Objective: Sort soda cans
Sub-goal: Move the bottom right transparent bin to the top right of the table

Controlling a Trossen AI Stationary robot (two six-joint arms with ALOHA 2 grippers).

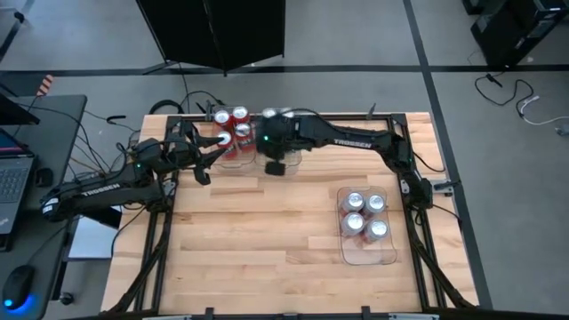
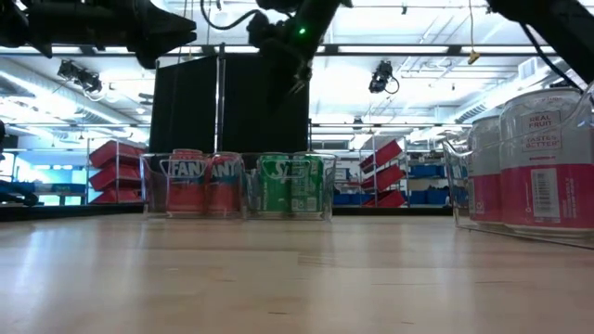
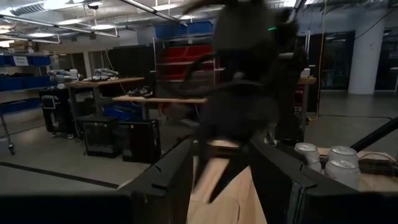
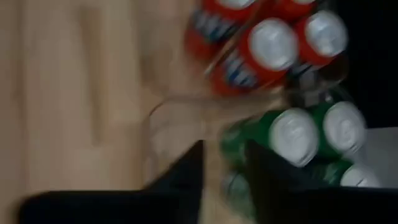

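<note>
Right gripper point(image 1: 276, 165) hangs above the green cans point(image 2: 295, 186), fingers slightly apart and empty; green cans sit in a tray touching the red cans point(image 1: 230, 124). Silver-white cans point(image 1: 365, 216) well apart from them on the worktop point(image 1: 267, 231). Left gripper point(image 1: 203, 169) high above the worktop, fingers apart, empty.
</note>
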